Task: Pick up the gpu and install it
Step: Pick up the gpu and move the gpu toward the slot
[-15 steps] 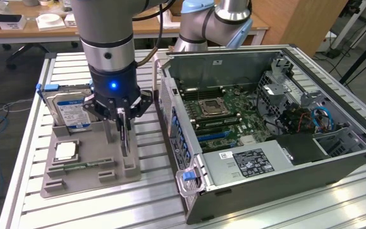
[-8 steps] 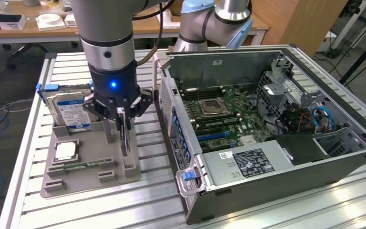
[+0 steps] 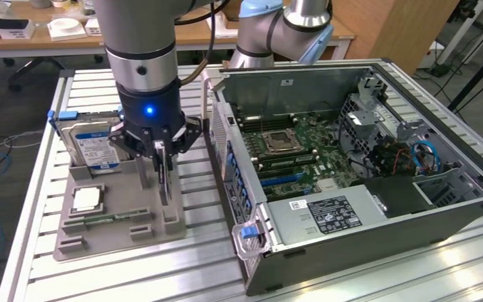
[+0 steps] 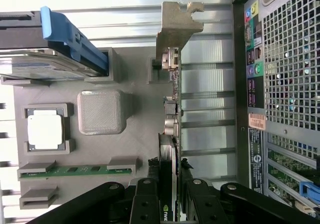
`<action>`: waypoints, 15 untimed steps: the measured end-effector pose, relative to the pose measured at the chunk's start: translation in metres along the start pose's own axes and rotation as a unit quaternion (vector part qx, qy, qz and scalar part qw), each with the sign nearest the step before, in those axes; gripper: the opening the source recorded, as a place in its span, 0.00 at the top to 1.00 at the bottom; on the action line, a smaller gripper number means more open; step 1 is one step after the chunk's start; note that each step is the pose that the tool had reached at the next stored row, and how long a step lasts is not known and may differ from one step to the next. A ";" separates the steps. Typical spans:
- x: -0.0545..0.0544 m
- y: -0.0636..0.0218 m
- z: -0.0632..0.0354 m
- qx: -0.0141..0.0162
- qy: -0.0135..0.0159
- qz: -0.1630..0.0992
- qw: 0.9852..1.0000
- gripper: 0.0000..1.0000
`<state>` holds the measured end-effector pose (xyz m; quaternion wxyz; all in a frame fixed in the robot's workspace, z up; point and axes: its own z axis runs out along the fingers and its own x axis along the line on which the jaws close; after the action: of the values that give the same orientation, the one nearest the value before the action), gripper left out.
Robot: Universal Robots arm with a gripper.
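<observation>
Black multi-link gripper (image 3: 159, 173) on the silver-and-black arm hangs straight over the grey moulded plastic tray (image 3: 116, 236), clamped on the gpu (image 3: 165, 189): a thin green circuit card w/ black cooler block & silver metal end bracket. Fingers (image 4: 145, 204) sit tight on both flat faces of the card, no gap showing.

Gpu (image 4: 170, 108) stands on edge, upright, at the tray's edge nearest the PC. Its silver bracket (image 4: 176, 26) sits by a small tray post. Can't tell if the bottom edge is seated in the tray slot or just clear of it.

Also on tray (image 4: 130, 144):
- boxy hard drive w/ blue-white label & blue side rails (image 3: 90, 141), upright at the far end (image 4: 45, 66)
- square silver CPU (image 3: 86, 200) in a pocket mid-tray (image 4: 45, 133)
- narrow green memory stick (image 3: 107, 219) standing on its long edge near the CPU (image 4: 75, 171)
- raised grey square block (image 4: 100, 111) btwn CPU & gpu

Dark grey open PC case (image 3: 351, 251) lies just beside the tray, on the exterior view's right, green motherboard exposed. Its perforated rear panel (image 4: 290, 58) faces the tray. Both rest on a ribbed aluminium table (image 3: 199, 270).
</observation>
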<state>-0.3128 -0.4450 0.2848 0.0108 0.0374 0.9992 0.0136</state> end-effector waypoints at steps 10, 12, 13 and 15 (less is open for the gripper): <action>0.000 0.0001 -0.0020 0.000 0.000 0.000 1.000 0.73; 0.000 0.0001 -0.0027 0.000 0.000 0.000 1.000 0.73; 0.000 0.0001 -0.0030 0.000 0.000 0.000 1.000 0.73; 0.000 0.0001 -0.0037 0.000 0.000 0.000 1.000 0.73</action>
<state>-0.3128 -0.4450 0.2886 0.0108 0.0374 0.9992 0.0136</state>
